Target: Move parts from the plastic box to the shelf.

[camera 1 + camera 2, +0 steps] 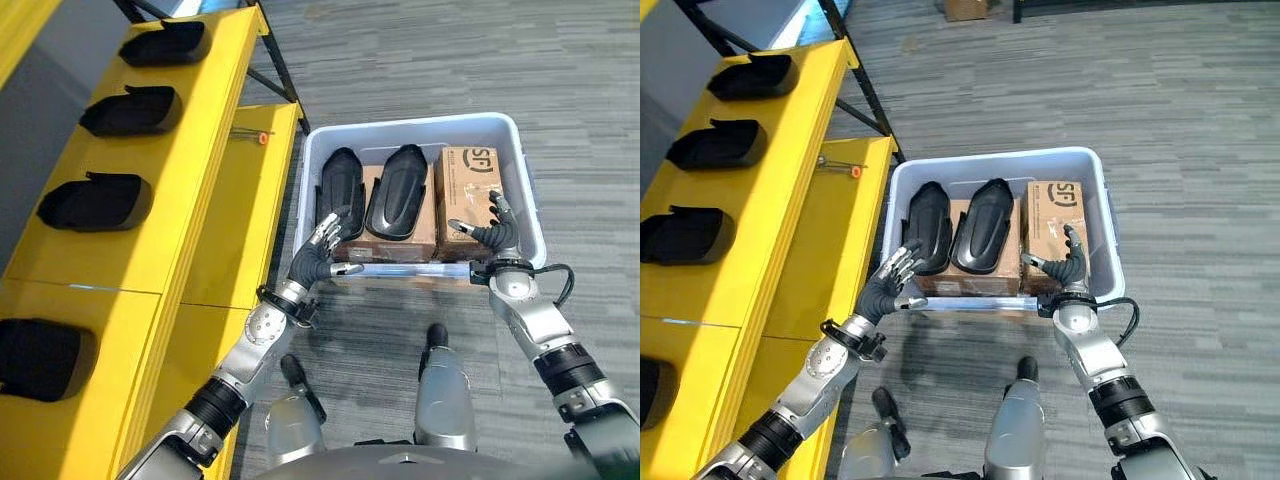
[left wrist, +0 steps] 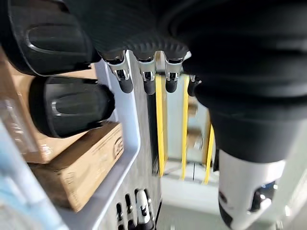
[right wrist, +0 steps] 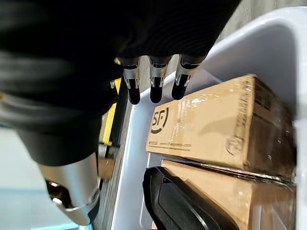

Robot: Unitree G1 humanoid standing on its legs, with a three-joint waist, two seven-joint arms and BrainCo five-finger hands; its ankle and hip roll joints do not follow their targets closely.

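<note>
Left eye view, parts: two black moulded plastic parts [image 1: 340, 190] [image 1: 397, 190] lie side by side in the pale grey-blue plastic box [image 1: 520, 165], resting on top of brown cardboard cartons [image 1: 470, 195]; the left part leans against the box's left wall.
Box contents: cartons cover the bottom of the box; one taller carton stands at the right side, just beside the right-hand part; lower cartons sit under the two parts.
Box position: on the grey striped floor [image 1: 450, 60], directly ahead of the robot, just beside the yellow shelf [image 1: 210, 150].
Shelf contents: four more black moulded parts sit in a row along the yellow shelf's upper level [image 1: 165, 43] [image 1: 132, 110] [image 1: 95, 201] [image 1: 40, 358], well apart from each other; a small orange-tipped item [image 1: 262, 137] lies on the lower yellow level near the box's far left corner.
Left hand: left hand [image 1: 318, 255] is at the box's near left corner, fingers straight and spread, holding nothing, fingertips near the left part.
Right hand: right hand [image 1: 492, 232] is over the near right corner, fingers relaxed and spread above the tall carton, holding nothing.
</note>
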